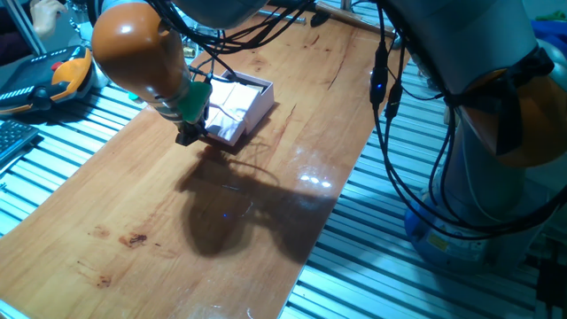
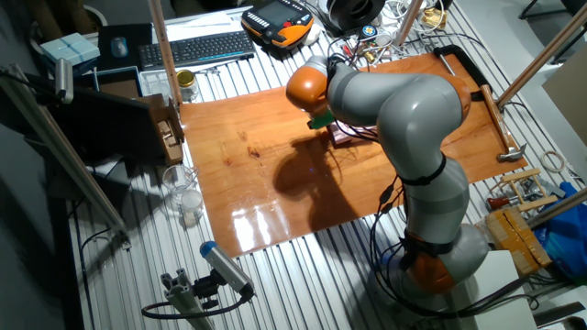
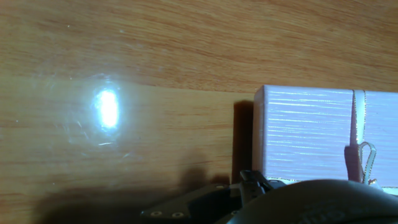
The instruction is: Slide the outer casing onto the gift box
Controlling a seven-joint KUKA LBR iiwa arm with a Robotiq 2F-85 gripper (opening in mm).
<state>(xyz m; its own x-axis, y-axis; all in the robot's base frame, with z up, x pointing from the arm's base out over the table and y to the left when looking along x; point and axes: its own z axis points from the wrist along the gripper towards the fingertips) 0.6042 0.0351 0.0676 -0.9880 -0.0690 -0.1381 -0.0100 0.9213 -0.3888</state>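
Note:
The outer casing (image 1: 232, 113) is a pale pink flat sleeve lying on the wooden board (image 1: 177, 221) at the far left. In the hand view the outer casing (image 3: 305, 134) fills the right side, with its cream ribbon (image 3: 357, 118) and a bow loop (image 3: 367, 155). A pale raised rim (image 1: 262, 87) at its far end looks like the gift box; its beige pieces are hidden. My gripper (image 1: 189, 133) sits low at the casing's near left end, touching it. Its fingers are mostly hidden, so I cannot tell whether they are open or shut.
An orange teach pendant (image 1: 62, 75) lies left of the board, also in the other fixed view (image 2: 280, 23), beside a keyboard (image 2: 197, 48). Black cables (image 1: 385, 133) hang along the board's right edge. Glass jars (image 2: 183, 197) stand off the board, and a hammer lies on its far end.

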